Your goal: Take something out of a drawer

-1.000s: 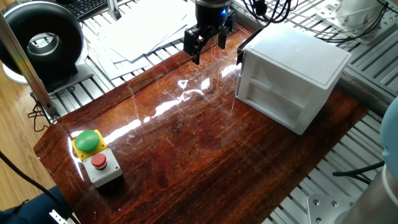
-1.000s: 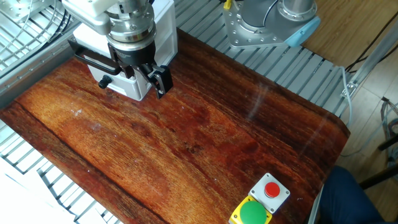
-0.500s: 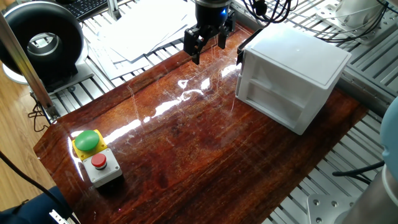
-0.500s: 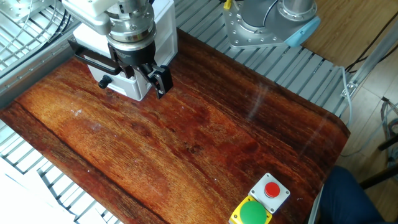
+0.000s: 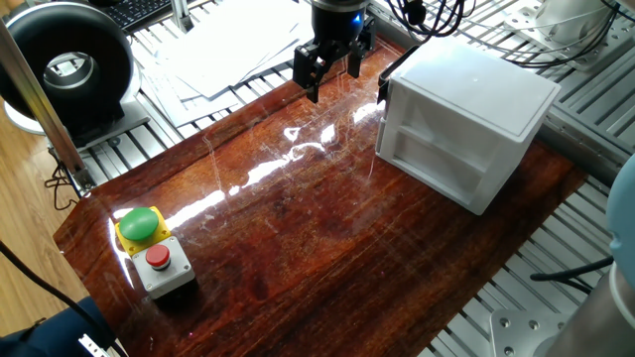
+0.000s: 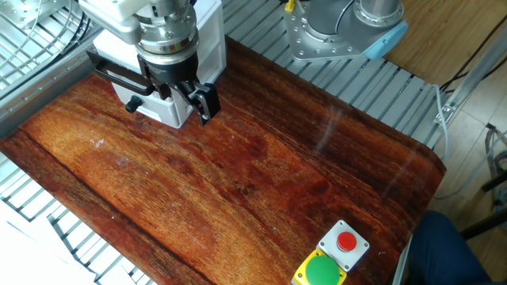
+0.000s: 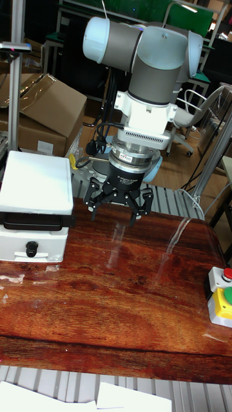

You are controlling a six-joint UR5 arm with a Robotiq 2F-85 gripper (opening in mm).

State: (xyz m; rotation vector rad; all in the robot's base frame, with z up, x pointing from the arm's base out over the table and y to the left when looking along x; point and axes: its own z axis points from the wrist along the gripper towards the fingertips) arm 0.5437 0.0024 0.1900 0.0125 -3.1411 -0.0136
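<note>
Glossy reflective reddish wood table (image 5: 298, 248), smooth white plastic cabinet (image 5: 466, 94), matt black gripper (image 5: 332, 81), ribbed bare metal frame (image 6: 372, 87).

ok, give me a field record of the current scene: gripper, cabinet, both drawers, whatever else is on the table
gripper: open, empty, above the table beside the cabinet, touching nothing
cabinet: white plastic, two drawers, at one end of the table
upper drawer: looks shut, black bar handle, contents hidden
lower drawer: looks shut, black knob
cube: not visible in any view
button box: grey, with green and red buttons, at the far end from the cabinet
table: glossy dark wood
</note>
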